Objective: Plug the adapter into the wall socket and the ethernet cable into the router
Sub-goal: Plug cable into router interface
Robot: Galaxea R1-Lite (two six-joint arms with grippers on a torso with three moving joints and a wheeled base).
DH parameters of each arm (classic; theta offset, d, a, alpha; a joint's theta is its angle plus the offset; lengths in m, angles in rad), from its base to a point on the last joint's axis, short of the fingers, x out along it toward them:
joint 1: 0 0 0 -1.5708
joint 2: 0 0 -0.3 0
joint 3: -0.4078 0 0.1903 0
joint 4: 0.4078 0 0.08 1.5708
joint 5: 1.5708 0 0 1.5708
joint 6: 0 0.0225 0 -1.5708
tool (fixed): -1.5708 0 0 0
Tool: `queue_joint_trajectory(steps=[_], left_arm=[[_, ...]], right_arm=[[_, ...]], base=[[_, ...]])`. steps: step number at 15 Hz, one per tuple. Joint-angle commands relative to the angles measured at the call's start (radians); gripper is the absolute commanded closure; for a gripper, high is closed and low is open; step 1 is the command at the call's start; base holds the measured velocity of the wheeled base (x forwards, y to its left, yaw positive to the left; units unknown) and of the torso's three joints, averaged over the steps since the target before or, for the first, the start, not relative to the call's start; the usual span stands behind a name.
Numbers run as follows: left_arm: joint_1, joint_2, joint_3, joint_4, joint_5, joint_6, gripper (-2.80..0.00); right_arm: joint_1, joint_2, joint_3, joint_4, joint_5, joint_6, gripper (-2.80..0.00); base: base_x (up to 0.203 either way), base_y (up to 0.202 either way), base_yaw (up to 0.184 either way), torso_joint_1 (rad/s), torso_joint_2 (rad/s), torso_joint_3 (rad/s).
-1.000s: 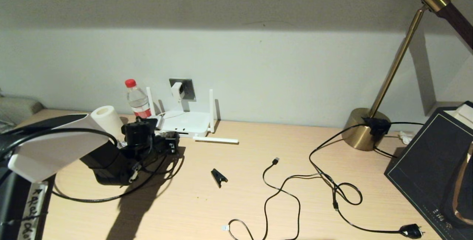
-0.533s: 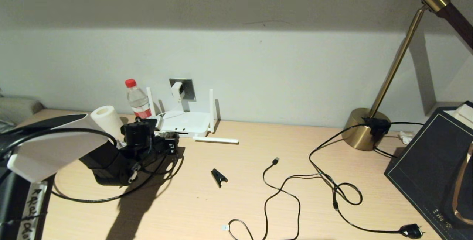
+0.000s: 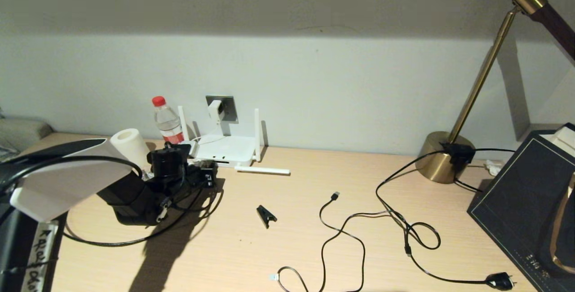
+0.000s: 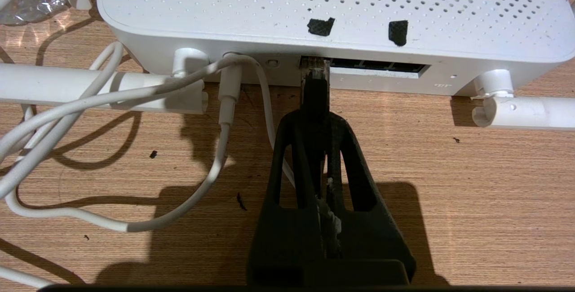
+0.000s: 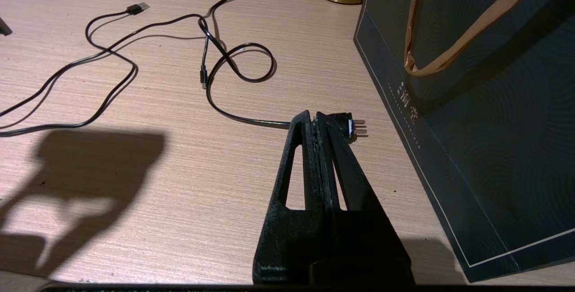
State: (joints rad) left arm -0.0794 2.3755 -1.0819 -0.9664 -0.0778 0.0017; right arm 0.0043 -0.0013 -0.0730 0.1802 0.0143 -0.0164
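The white router (image 3: 224, 149) lies against the wall under the grey wall socket (image 3: 229, 105). The white adapter (image 3: 215, 110) sits in that socket, and its white cord (image 4: 224, 117) runs to the router's port side. My left gripper (image 3: 207, 178) is at the router's port edge (image 4: 377, 65), shut on the white ethernet cable (image 4: 316, 96). The cable's clear connector (image 4: 314, 65) sits in the mouth of the port at one end of the row. Slack cable loops on the desk (image 3: 112, 241). My right gripper (image 5: 313, 117) hovers shut and empty over the desk.
A water bottle (image 3: 167, 121) and a paper roll (image 3: 128, 146) stand beside the router; one antenna (image 3: 263, 170) lies flat. On the desk are a black clip (image 3: 266, 215), a USB cable (image 3: 334, 196), a chunky black plug (image 5: 348, 123), a brass lamp base (image 3: 442, 157) and a dark bag (image 3: 530, 202).
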Motion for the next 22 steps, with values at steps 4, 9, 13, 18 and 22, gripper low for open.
queue_joint_trajectory(steps=[4,9,13,18,22], left_arm=[[-0.002,0.008,-0.013,-0.005,0.0,0.0,0.0],[-0.007,0.011,-0.016,-0.005,0.0,0.0,0.0],[-0.008,0.016,-0.016,-0.004,0.0,0.0,0.0],[-0.01,0.024,-0.03,-0.003,0.0,0.0,0.0],[-0.01,0.024,-0.03,-0.003,0.001,0.0,0.0]], right_arm=[[0.0,0.001,0.001,0.001,0.0,0.0,0.0],[0.0,0.001,0.001,0.001,0.001,0.0,0.0],[0.0,0.001,0.001,0.002,0.0,0.0,0.0],[0.0,0.001,0.001,0.001,0.001,0.0,0.0],[0.0,0.001,-0.001,0.001,0.001,0.0,0.0]], base=[[0.0,0.0,0.0,0.0,0.0,0.0],[0.0,0.0,0.0,0.0,0.0,0.0],[0.0,0.0,0.0,0.0,0.0,0.0],[0.0,0.0,0.0,0.0,0.0,0.0],[0.0,0.0,0.0,0.0,0.0,0.0]])
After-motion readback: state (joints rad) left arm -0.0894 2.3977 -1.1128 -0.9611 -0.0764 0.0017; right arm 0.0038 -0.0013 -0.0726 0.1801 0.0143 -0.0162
